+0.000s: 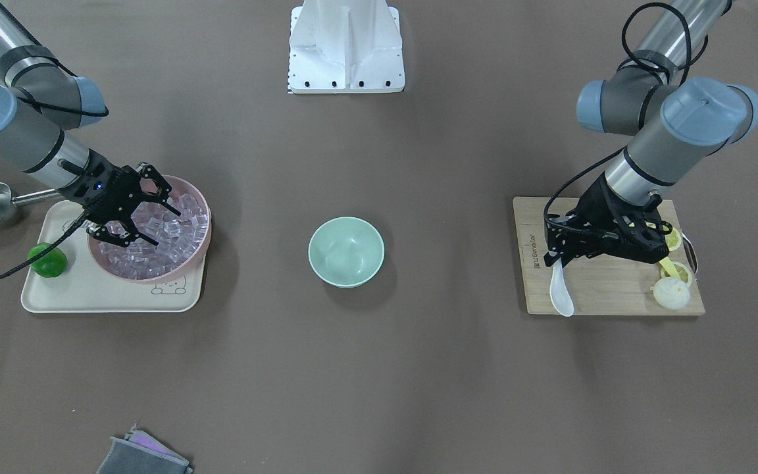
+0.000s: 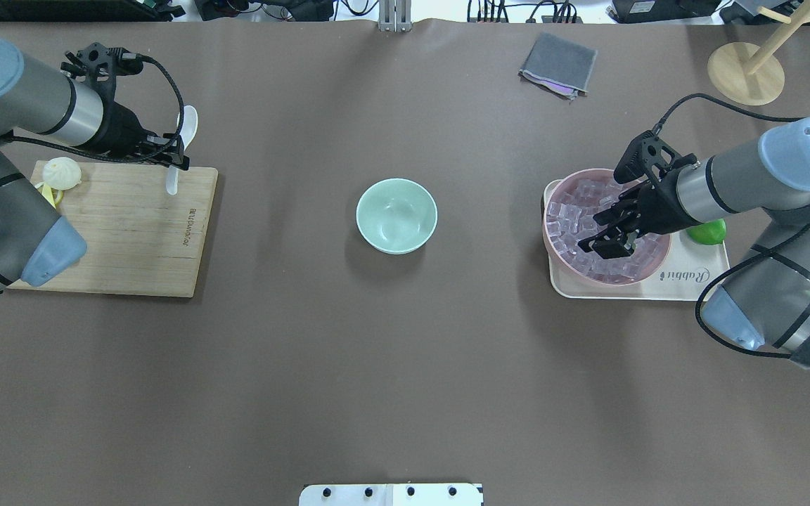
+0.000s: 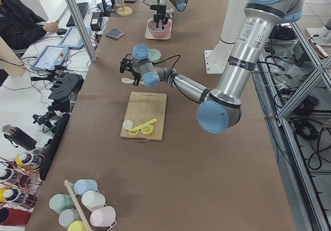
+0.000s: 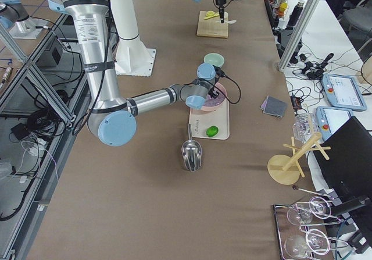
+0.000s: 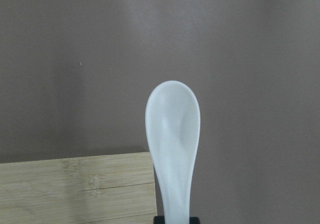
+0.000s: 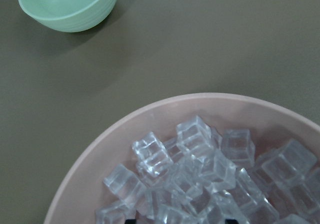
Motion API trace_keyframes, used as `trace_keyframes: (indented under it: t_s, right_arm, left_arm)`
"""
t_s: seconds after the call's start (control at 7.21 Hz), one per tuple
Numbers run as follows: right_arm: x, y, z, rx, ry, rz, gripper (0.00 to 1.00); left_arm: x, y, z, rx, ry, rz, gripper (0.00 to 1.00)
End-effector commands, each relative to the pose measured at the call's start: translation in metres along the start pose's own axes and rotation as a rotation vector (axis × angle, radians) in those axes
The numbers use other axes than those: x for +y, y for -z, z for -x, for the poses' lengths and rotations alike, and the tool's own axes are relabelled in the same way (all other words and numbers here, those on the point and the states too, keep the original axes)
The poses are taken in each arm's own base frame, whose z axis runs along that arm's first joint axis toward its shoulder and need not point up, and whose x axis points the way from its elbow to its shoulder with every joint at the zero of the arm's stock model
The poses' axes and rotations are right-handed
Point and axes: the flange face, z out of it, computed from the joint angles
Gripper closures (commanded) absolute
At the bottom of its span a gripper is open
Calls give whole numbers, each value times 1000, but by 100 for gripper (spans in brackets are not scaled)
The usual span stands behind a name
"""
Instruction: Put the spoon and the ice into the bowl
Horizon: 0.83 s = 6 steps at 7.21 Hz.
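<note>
Left gripper clamps short handle of small white translucent plastic spoon, well left of empty round mint-green bowl; judged light, stiff. Right gripper spread over clear glossy ice cubes (likely slippery; pinch flat faces), well right of bowl.

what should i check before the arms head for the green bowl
1. Grip on the spoon: ok, the left gripper is shut on its handle.
2. Grip on the ice: not ok, the right gripper is open over the pink bowl.
3. The mint-green bowl upright and empty: ok.
4. Nothing standing between either gripper and that bowl: ok.
5. Spoon lifted off the cutting board: cannot tell.
</note>
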Motion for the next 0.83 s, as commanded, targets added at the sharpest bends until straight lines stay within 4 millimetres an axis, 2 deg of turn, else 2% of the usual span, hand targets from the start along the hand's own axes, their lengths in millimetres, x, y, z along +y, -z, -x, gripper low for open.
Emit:
trace_keyframes:
  t_s: [0.0, 0.14, 0.28, 0.42, 0.55, 0.69]
  right_arm:
    - [0, -7, 4, 12, 2, 1, 37]
    - [0, -7, 4, 12, -4, 2, 62]
    - [1, -6, 3, 12, -4, 2, 80]
    - [1, -6, 3, 12, -4, 2, 88]
    - [0, -6, 5, 8, -4, 0, 100]
    - [-1, -4, 5, 10, -10, -3, 100]
  left_arm:
    - [0, 0, -1, 0, 0, 0, 100]
    - [0, 0, -1, 0, 0, 0, 100]
    - [0, -1, 0, -1, 1, 1, 100]
    - [0, 0, -1, 1, -1, -1, 100]
    - [-2, 0, -4, 3, -2, -2, 100]
    - [-4, 0, -5, 3, -2, -2, 100]
